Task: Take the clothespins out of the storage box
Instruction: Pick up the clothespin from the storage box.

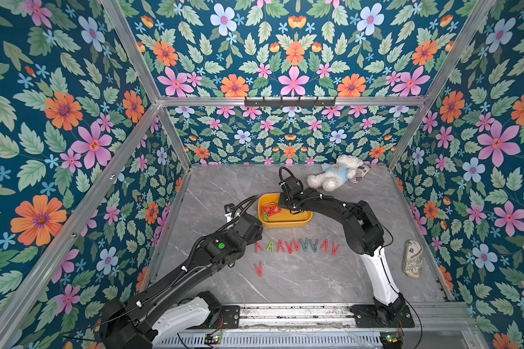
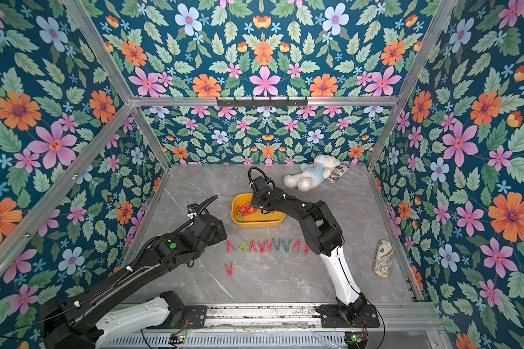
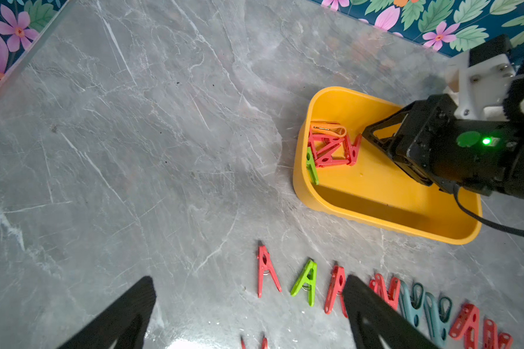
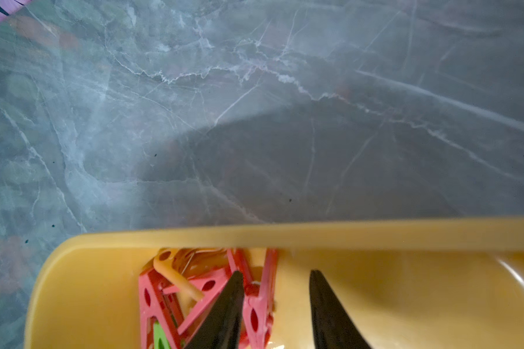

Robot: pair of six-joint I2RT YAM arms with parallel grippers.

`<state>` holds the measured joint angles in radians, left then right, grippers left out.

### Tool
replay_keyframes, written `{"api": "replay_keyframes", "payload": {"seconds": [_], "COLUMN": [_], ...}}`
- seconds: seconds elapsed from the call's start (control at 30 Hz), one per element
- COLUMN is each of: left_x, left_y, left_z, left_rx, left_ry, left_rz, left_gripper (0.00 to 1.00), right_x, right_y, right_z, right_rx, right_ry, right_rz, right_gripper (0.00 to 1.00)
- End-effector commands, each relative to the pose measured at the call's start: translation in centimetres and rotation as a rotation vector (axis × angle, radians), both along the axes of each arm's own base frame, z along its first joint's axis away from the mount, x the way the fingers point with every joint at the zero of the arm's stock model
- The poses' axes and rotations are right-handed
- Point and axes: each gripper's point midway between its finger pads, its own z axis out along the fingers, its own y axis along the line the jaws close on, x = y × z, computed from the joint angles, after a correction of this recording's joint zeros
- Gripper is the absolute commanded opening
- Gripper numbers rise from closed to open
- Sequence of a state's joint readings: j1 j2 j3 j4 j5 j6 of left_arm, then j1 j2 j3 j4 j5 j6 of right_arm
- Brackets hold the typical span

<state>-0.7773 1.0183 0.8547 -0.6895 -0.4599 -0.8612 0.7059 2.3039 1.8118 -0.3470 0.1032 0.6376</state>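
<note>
Just inside box rim [image 4: 315,232], right fingers [image 4: 221,314] part-open astride clothespin [image 4: 260,317], left fingers [image 3: 372,311] wide, empty.

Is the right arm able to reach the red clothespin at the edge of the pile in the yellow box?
Probably yes: its open tool straddles that red clothespin inside the storage box, with nothing in the way.

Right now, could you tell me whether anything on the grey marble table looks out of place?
One red plastic clothespin lies alone, apart from the tidy row of clothespins. A tangled heap of others sits at one end of the yellow plastic storage box.
</note>
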Motion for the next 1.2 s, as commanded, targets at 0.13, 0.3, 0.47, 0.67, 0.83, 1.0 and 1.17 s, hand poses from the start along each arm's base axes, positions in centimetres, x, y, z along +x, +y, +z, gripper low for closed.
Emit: {"api": "replay_keyframes", "payload": {"seconds": [0.13, 0.3, 0.47, 0.67, 0.83, 1.0, 1.17], "left_x": [0.3, 0.4, 0.3, 0.5, 1.0, 1.6, 2.4], "left_y": [0.2, 0.2, 0.2, -0.1, -0.8, -2.4, -4.3], "left_z": [-0.1, -0.3, -0.3, -0.3, -0.2, -0.1, 0.0], "left_rx": [-0.016, -0.027, -0.027, -0.039, -0.050, -0.080, -0.107], "left_ry": [0.011, 0.014, 0.016, 0.011, 0.005, -0.002, -0.005], "left_rz": [-0.004, -0.005, -0.006, -0.019, -0.040, -0.090, -0.154], "left_gripper": [0.99, 0.99, 0.99, 0.99, 0.99, 0.99, 1.00], "right_x": [0.4, 0.2, 0.3, 0.4, -0.3, -1.7, -3.9], "right_y": [0.3, 0.1, 0.2, 0.0, -0.6, -2.0, -4.2], "right_z": [-1.7, -3.1, -3.0, -0.7, 1.6, 4.3, 6.4], "right_rx": [-0.024, -0.050, -0.051, -0.035, -0.007, 0.025, 0.040], "right_ry": [0.052, 0.084, 0.085, 0.057, 0.032, 0.000, -0.023], "right_rz": [-0.010, -0.008, -0.008, -0.015, -0.029, -0.052, -0.085], "right_gripper": [0.36, 0.27, 0.15, 0.03, 0.01, 0.00, 0.00]}}
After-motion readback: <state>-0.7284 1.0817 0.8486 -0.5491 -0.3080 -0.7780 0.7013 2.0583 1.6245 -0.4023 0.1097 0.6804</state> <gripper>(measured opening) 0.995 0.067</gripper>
